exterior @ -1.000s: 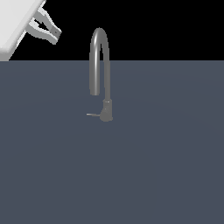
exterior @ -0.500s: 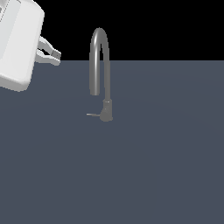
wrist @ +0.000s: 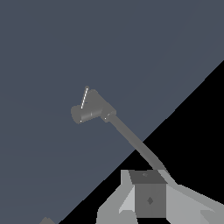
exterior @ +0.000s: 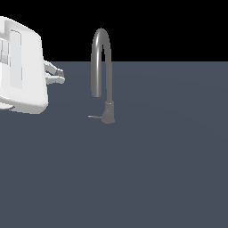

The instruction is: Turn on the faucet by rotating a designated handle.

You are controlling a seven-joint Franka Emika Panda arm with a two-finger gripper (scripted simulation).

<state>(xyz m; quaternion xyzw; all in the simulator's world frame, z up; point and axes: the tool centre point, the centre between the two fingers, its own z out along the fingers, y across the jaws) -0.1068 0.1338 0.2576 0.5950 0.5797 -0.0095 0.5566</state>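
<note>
White and bulky, the arm has dropped lower over 1 second, its gripper (exterior: 59, 75) closed and empty, well apart from the handle (exterior: 94, 117) jutting from the faucet (exterior: 101, 71) base on the bench (exterior: 156, 169).

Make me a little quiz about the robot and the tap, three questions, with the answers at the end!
1. True or false: the gripper is touching the handle.
2. In the exterior view, which way does the handle stick out from the faucet base?
A. toward the exterior view's left
B. toward the exterior view's right
C. straight up
3. Fill in: the faucet stands on a flat dark ____ surface.

Key:
1. False. The gripper hangs apart from it, higher up and off to the exterior view's left.
2. A
3. grey
</note>
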